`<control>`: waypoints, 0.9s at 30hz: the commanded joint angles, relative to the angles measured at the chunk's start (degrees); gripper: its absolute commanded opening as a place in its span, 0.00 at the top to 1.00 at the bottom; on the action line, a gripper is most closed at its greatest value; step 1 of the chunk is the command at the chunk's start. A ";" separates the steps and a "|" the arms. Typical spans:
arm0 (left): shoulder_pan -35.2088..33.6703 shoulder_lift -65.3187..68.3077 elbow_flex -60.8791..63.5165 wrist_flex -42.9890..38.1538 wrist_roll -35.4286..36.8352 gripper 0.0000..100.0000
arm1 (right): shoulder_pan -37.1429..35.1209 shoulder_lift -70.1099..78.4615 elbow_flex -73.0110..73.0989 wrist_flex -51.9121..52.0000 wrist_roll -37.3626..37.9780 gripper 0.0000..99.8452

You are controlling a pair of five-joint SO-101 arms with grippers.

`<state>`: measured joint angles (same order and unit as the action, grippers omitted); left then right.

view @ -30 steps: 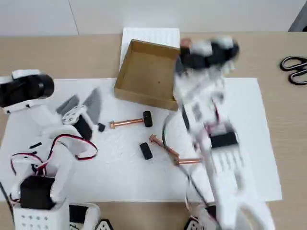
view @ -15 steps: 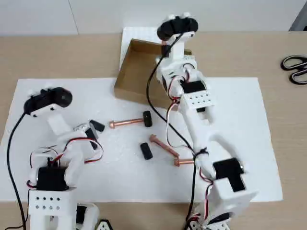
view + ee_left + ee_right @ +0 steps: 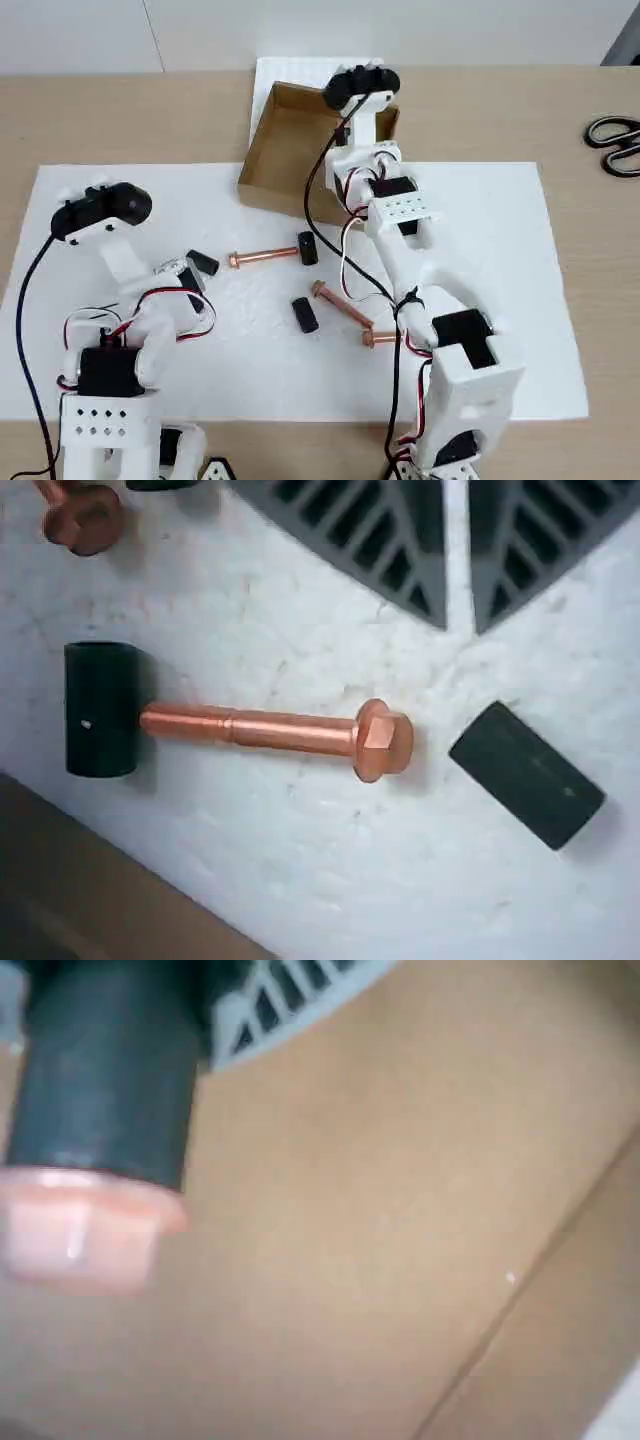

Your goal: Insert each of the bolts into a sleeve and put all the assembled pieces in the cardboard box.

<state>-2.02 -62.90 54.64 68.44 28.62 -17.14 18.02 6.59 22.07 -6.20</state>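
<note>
My right gripper [image 3: 150,1005] is shut on a black sleeve [image 3: 105,1070] with a copper bolt head [image 3: 80,1230] at its end, held just above the floor of the cardboard box [image 3: 290,150]. My left gripper [image 3: 458,580] hovers shut over the white sheet, holding nothing. Below it lie a bolt [image 3: 280,730] with its tip against the side of a sleeve [image 3: 100,710] and a loose sleeve [image 3: 527,775]. In the high view that bolt [image 3: 265,257] lies mid-sheet, with another loose sleeve [image 3: 304,314] and two bare bolts [image 3: 340,303] [image 3: 385,338] nearby.
The white foam sheet [image 3: 520,230] covers the middle of the wooden table. Scissors [image 3: 615,140] lie at the far right edge. The right arm [image 3: 400,215] stretches from the front across the sheet to the box, passing above the two bare bolts.
The right arm swung left and settled over the cardboard box with its assembled piece. The left arm shifted right over the sheet, then held still.
</note>
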 commanded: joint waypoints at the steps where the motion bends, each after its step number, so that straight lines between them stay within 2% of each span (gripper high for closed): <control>1: 0.35 -0.09 -1.71 1.14 -0.26 0.99 | 0.04 -1.01 -3.96 0.04 -0.18 0.86; 5: 0.35 -0.09 -1.71 1.14 -0.26 0.99 | 0.04 -1.01 -3.96 0.04 -0.26 0.75; 13: 0.26 -0.09 -1.80 1.14 -0.26 0.99 | -0.31 -1.63 -4.13 1.63 -0.26 0.75; 15: -0.09 -0.09 -1.89 1.14 -0.26 0.99 | -1.71 -5.23 -5.10 7.87 -0.35 0.75; 20: -0.18 -0.09 -4.26 1.49 -0.62 0.99 | -5.85 -28.44 -9.23 40.40 -0.35 0.75; 23: -0.18 0.00 -7.78 4.31 -0.88 0.99 | -4.62 -41.36 -9.14 49.19 -0.26 0.75; 27: -0.09 0.00 -14.46 9.14 -9.93 0.99 | -1.10 -54.37 -9.05 57.36 -0.09 0.75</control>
<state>-2.02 -62.90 46.29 74.86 23.87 -19.96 -25.23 -0.18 73.49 -6.20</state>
